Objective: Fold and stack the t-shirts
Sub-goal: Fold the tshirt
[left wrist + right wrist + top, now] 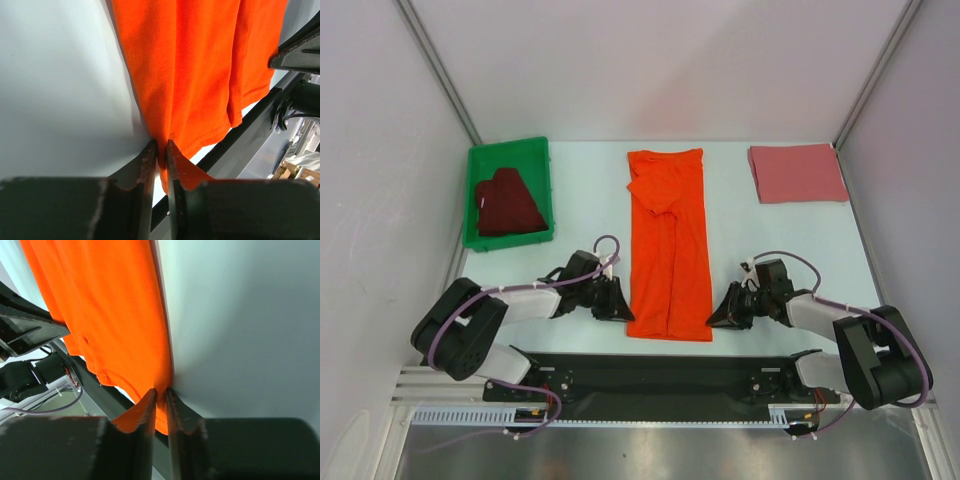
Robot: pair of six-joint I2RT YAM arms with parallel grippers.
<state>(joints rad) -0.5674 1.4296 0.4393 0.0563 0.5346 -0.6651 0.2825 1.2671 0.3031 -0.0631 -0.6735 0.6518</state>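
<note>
The bright orange t-shirt lies as a long narrow strip down the middle of the table, sides folded in. My left gripper is shut on its near left corner. My right gripper is shut on its near right corner. The dusty rose pink t-shirt lies folded flat at the far right. The dark maroon t-shirt sits crumpled inside the green bin.
The green bin stands at the far left of the table. The black arm base rail runs along the near edge, just below the orange shirt's hem. White walls close in on both sides.
</note>
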